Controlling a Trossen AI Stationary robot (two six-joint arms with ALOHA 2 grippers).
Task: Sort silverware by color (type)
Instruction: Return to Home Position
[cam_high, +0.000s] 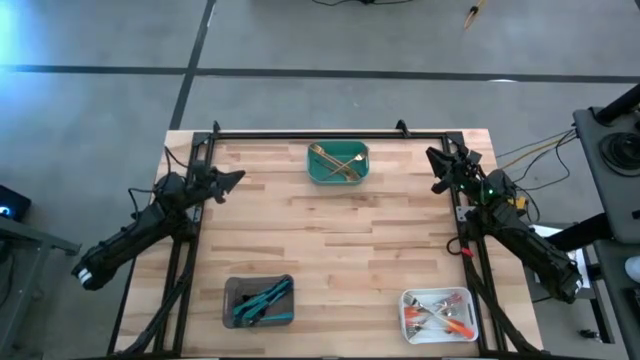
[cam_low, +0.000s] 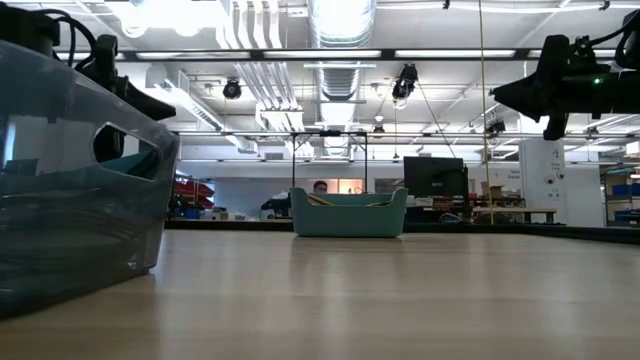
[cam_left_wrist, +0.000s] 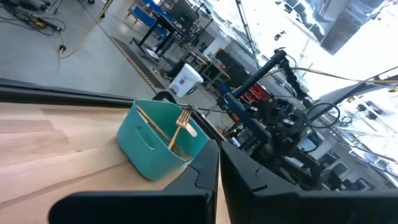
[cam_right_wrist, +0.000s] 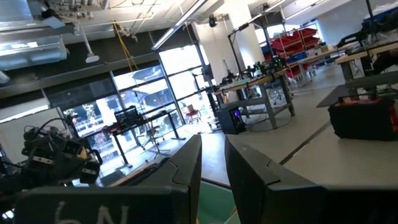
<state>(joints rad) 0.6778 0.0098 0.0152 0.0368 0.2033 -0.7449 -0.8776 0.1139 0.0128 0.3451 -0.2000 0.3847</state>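
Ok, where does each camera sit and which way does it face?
High view: overhead, straight down on the table; left tool and right tool show.
Low view: table-top height, level toward the teal bin; both tools at upper corners.
Left wrist view: on the left arm, facing the teal bin; own tool in front.
Right wrist view: on the right arm, facing the room; own tool in front.
Shared: teal bin in high, low, left wrist.

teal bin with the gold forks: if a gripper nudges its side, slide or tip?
Likely slides: the teal bin looks wider than tall, flat on the smooth wooden table. Probably light, since it holds only a few gold forks. Those lean loose against its rim, so they may shift or rattle.
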